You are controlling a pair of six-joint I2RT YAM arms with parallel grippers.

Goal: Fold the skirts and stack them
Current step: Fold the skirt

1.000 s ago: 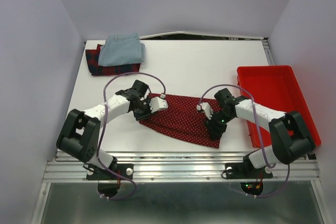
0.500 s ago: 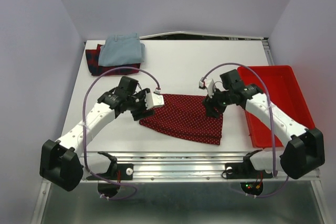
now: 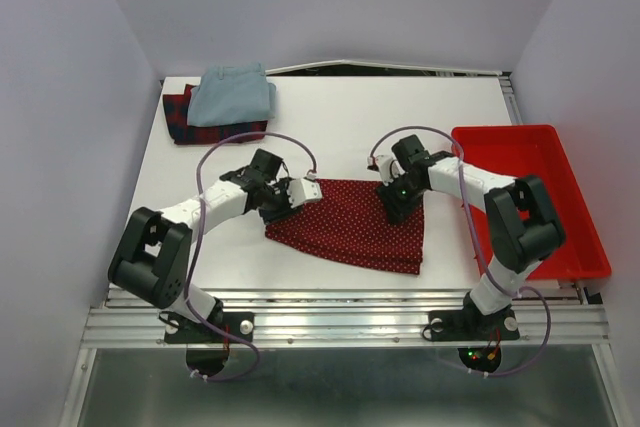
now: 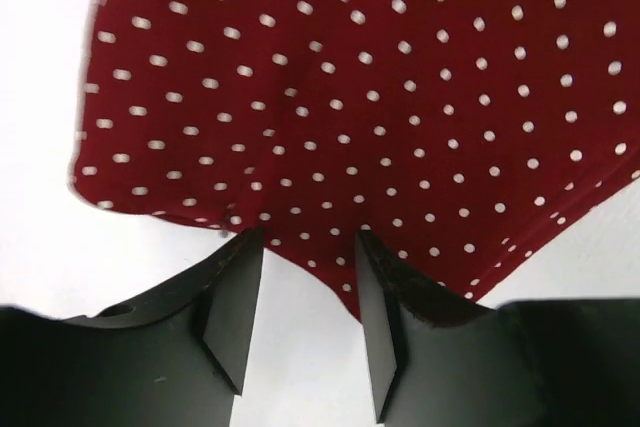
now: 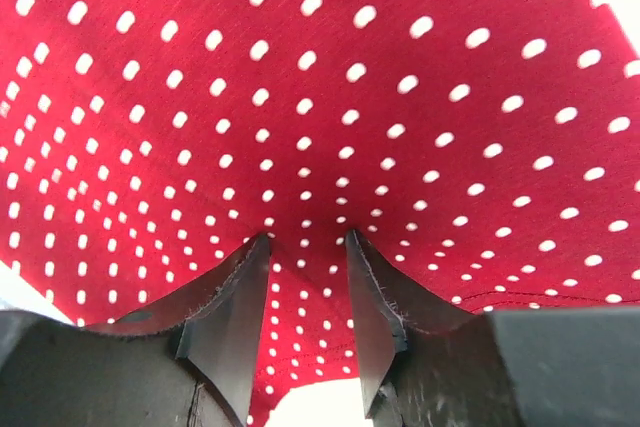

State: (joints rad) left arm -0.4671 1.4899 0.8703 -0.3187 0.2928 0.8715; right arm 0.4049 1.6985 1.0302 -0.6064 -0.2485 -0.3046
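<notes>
The dark red dotted skirt (image 3: 352, 227) lies flat on the white table, near the front. My left gripper (image 3: 286, 205) is low at its left edge. In the left wrist view the left gripper (image 4: 308, 242) is open, the cloth's hem (image 4: 330, 257) crossing just between the fingertips, with white table behind. My right gripper (image 3: 394, 203) rests on the skirt's far right part. Seen from the right wrist, the right gripper (image 5: 307, 239) is open with dotted cloth (image 5: 300, 97) lying under and between its fingers. The pale blue skirt (image 3: 232, 95) lies folded on the plaid skirt (image 3: 188, 127) at the back left.
A rigid bright red tray (image 3: 540, 162) stands along the table's right side, close to my right arm. White walls enclose the table on three sides. A metal rail runs along the front edge (image 3: 340, 322).
My right gripper has moved from the skirt's near right corner up to its far right part. The left gripper swung out slightly and returned to the left edge. The skirt has hardly shifted.
</notes>
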